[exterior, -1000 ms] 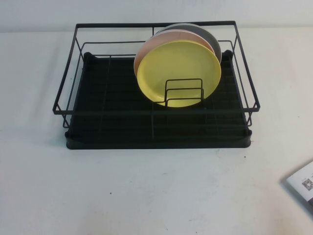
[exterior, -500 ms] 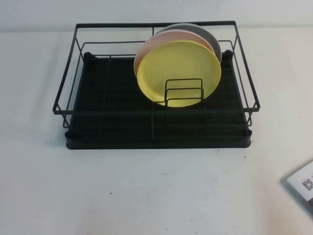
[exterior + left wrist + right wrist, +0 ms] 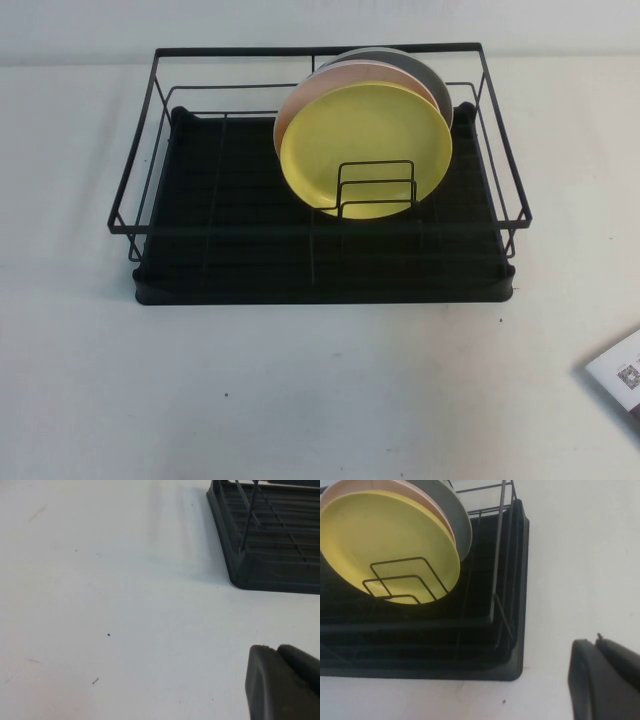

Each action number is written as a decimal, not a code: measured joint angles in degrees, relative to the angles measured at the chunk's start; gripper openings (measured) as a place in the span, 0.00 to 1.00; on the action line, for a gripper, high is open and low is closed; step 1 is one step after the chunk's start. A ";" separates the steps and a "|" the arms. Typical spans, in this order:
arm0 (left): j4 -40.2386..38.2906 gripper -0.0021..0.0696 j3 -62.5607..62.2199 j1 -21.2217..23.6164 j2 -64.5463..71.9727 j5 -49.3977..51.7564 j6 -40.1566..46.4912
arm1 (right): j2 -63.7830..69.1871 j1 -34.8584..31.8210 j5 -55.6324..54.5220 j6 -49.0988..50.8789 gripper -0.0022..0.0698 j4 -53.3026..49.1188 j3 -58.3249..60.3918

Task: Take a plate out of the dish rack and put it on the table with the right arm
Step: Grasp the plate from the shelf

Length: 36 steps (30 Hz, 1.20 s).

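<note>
The yellow plate (image 3: 366, 150) stands on edge in the black wire dish rack (image 3: 320, 225), behind small wire dividers (image 3: 376, 188), in front of a pale pink plate (image 3: 300, 100) and a grey plate (image 3: 425, 72). It also shows in the right wrist view (image 3: 390, 545). My right gripper (image 3: 596, 641) is shut and empty, over the white table (image 3: 300, 390) just off the rack's near right corner (image 3: 512, 665). My left gripper (image 3: 276, 649) is shut and empty, over the table near the rack's near left corner (image 3: 250, 575). Neither gripper shows in the high view.
A white piece with a QR code (image 3: 622, 378) sticks in at the high view's bottom right edge. The rack's raised wire rim (image 3: 500, 130) runs round the plates. Bare table lies in front of the rack and on both sides.
</note>
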 joint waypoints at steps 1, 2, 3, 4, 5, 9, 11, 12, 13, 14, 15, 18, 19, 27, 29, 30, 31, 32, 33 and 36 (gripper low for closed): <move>0.00 0.02 0.00 0.00 0.00 0.00 0.00 | 3.96 0.00 0.54 -1.95 0.00 0.00 -3.40; 0.00 0.02 0.00 0.00 0.00 0.00 0.00 | 7.12 0.00 1.27 -3.41 0.00 0.00 -6.84; 0.00 0.02 0.00 0.00 0.00 0.00 0.00 | 10.92 0.00 2.10 -5.06 0.00 0.00 -10.28; 0.00 0.02 0.00 0.00 0.00 0.00 0.00 | 14.53 0.00 2.86 -6.78 0.00 0.31 -13.70; 0.00 0.02 0.00 0.00 0.00 0.00 0.00 | 17.93 0.00 3.47 -8.28 0.00 0.82 -16.40; 0.00 0.02 0.00 0.00 0.00 0.00 0.00 | 29.33 0.31 6.82 -15.75 0.00 4.09 -29.17; 0.00 0.02 0.00 0.00 0.00 0.00 0.00 | 34.35 1.27 8.66 -18.27 0.01 4.53 -36.02; 0.00 0.02 0.00 0.00 0.00 0.00 0.00 | 37.12 1.98 9.65 -19.59 0.00 4.53 -39.41; 0.00 0.02 0.00 0.00 0.00 0.00 0.00 | 39.86 2.78 10.70 -20.90 0.00 4.53 -42.76; 0.00 0.02 0.00 0.00 0.00 0.00 0.00 | 42.04 3.66 11.67 -21.92 0.00 4.30 -45.37; 0.00 0.02 0.00 0.00 0.00 0.00 0.00 | 44.72 4.63 13.09 -23.18 0.00 3.97 -48.61; 0.00 0.02 0.00 0.00 0.00 0.00 0.00 | 52.19 7.32 17.93 -25.79 0.01 2.12 -57.33; 0.00 0.02 0.00 0.00 0.00 0.00 0.00 | 54.42 8.27 19.86 -26.30 0.01 1.04 -60.30; 0.00 0.02 0.00 0.00 0.00 0.00 0.00 | 64.26 14.03 29.87 -32.08 0.21 -6.60 -75.67; 0.00 0.02 0.00 0.00 0.00 0.00 0.00 | 65.10 15.02 29.98 -35.58 0.32 -7.20 -76.77; 0.00 0.02 0.00 0.00 0.00 0.00 0.00 | 65.23 15.50 29.98 -36.88 0.36 -7.20 -77.04; 0.00 0.02 0.00 0.00 0.00 0.00 0.00 | 65.50 15.87 29.98 -38.17 0.42 -7.34 -77.19; 0.00 0.02 0.00 0.00 0.00 0.00 0.00 | 65.73 16.28 29.60 -39.30 0.46 -7.34 -77.31; 0.00 0.02 0.00 0.00 0.00 0.00 0.00 | 65.98 16.58 29.37 -40.13 0.48 -7.34 -77.31; 0.00 0.02 0.00 0.00 0.00 0.00 0.00 | 67.09 17.09 28.46 -42.14 0.51 -7.43 -77.51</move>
